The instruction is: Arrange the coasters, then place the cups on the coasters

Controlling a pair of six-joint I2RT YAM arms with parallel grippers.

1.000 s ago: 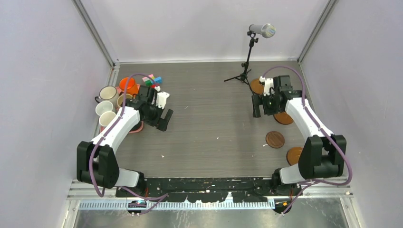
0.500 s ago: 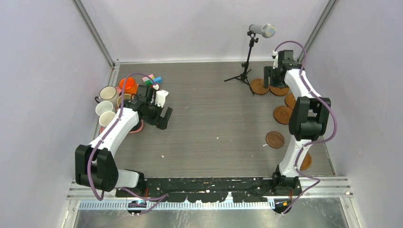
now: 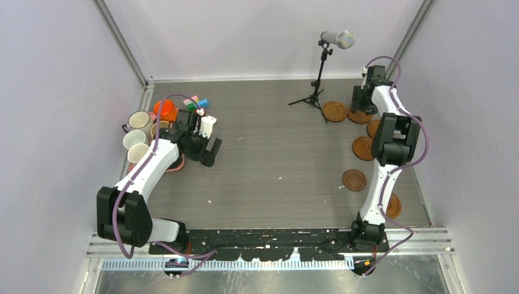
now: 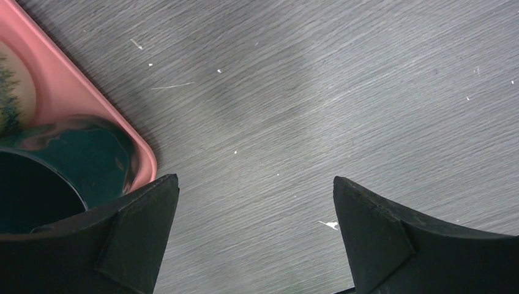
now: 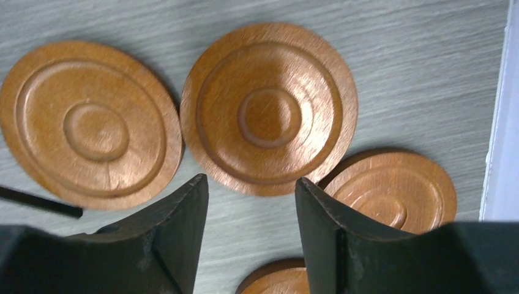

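Note:
Several brown coasters lie along the right side, from the stand towards me. My right gripper (image 3: 360,103) hovers over the far-right group. In the right wrist view it (image 5: 251,184) is open, with bare table between the fingers, just below the middle coaster (image 5: 269,107); another coaster (image 5: 92,122) lies to its left and a third (image 5: 398,190) to its right. The cups, such as the orange one (image 3: 163,109) and a cream one (image 3: 139,120), cluster at the far left. My left gripper (image 3: 209,149) is open over bare table beside the dark green cup (image 4: 49,177).
A pink tray (image 4: 92,92) holds the green cup. A microphone stand (image 3: 316,92) rises at the back, its legs close to the far coasters. Small coloured blocks (image 3: 197,103) lie behind the cups. The right wall (image 5: 505,122) runs close to the coasters.
The right arm has swung from the middle right out to the far right corner over the coasters, and its jaws have narrowed. The left arm has barely moved.

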